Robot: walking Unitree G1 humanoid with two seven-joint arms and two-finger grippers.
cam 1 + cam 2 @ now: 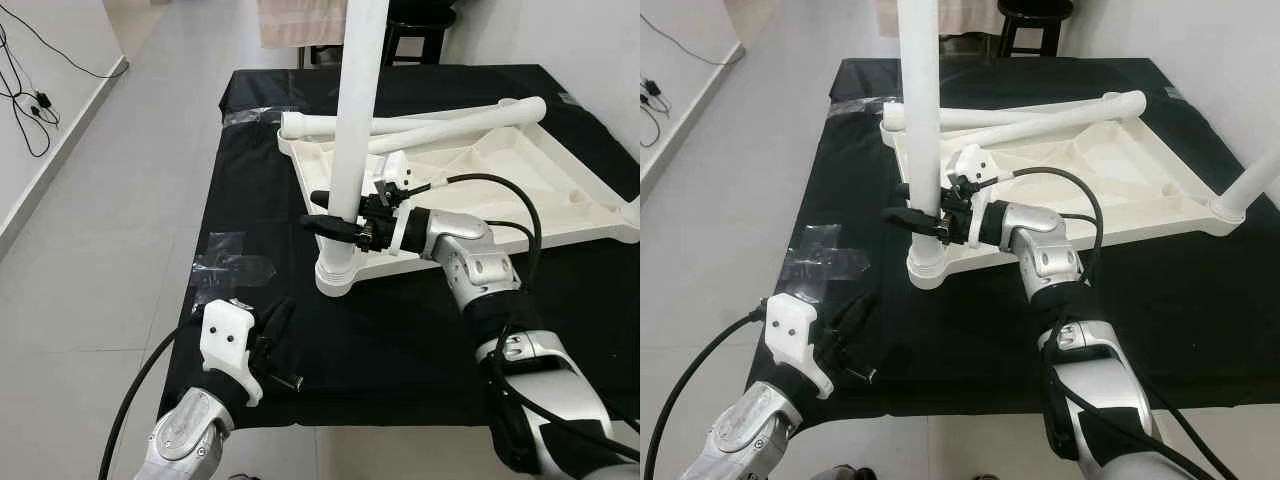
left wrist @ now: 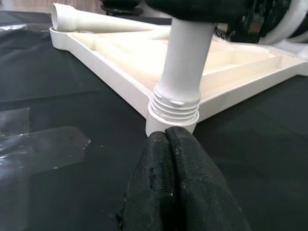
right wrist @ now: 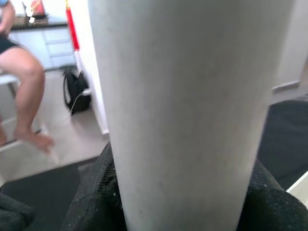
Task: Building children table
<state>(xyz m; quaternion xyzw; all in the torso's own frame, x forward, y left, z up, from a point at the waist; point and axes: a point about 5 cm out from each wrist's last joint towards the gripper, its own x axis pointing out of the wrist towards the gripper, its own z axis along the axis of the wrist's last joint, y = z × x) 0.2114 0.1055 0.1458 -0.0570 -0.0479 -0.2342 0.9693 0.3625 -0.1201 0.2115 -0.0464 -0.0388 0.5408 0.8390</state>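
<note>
One white plastic leg [image 1: 352, 130] stood in the upturned white tabletop [image 1: 520, 175], right gripper [image 1: 335, 212] jaws grasping it; left gripper [image 1: 272, 335] jaws clenched, empty; loose legs [image 1: 450, 118] remained.

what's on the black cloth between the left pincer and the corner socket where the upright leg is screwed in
Nothing: bare black cloth separates the left pincer from the socket, as both eye views show.
</note>
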